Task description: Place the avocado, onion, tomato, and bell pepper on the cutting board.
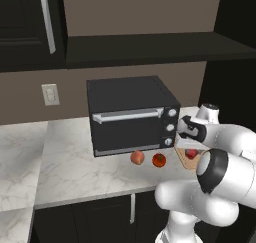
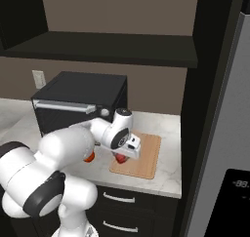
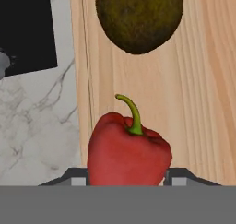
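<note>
My gripper (image 3: 126, 177) is shut on the red bell pepper (image 3: 129, 149), its fingertips pressing both sides. The pepper is low over the near left part of the tan cutting board (image 3: 198, 108). In the right base view the gripper (image 2: 128, 150) holds the pepper (image 2: 120, 157) at the board's (image 2: 146, 158) left edge. The dark olive avocado (image 3: 138, 15) lies on the board just beyond the pepper. The pale onion (image 1: 137, 157) and the orange-red tomato (image 1: 159, 160) sit on the counter in front of the toaster oven, left of the board (image 1: 186, 162). The gripper (image 1: 190, 148) is closed on the pepper (image 1: 191, 153).
A black toaster oven (image 1: 131, 114) stands on the marble counter (image 1: 70, 162) just left of the board. A dark shelf (image 2: 107, 48) runs above. A tall dark panel (image 2: 210, 109) and a fridge (image 2: 234, 182) close off the right side.
</note>
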Robot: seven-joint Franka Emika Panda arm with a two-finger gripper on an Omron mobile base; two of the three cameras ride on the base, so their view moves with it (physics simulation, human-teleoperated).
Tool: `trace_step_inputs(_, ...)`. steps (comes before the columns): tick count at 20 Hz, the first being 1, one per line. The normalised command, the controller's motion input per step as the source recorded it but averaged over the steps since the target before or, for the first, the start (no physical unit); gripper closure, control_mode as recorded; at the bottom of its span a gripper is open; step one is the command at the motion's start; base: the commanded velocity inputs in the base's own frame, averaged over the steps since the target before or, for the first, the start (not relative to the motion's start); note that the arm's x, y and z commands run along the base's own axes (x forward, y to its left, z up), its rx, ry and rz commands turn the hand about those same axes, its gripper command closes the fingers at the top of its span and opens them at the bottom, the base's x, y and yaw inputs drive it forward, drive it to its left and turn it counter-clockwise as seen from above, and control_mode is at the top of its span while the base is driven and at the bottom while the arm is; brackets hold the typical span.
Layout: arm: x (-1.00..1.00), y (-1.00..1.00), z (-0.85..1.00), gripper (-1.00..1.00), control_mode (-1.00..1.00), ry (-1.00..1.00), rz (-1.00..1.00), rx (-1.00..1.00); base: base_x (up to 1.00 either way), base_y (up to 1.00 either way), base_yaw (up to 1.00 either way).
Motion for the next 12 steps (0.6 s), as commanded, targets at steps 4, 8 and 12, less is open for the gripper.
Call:
trace_step_inputs(4, 0.02, -0.08, -0.10, 1.00, -1.00, 0.00, 0.00, 0.00, 0.00, 0.00, 0.00)
trace_step_inputs(8, 0.01, 0.00, -0.23, -1.00, -1.00, 0.00, 0.00, 0.00, 0.00, 0.00, 0.00)
trace_step_inputs(12, 0.02, -0.05, -0.01, -1.00, -1.00, -0.06, 0.00, 0.00, 0.00, 0.00, 0.00)
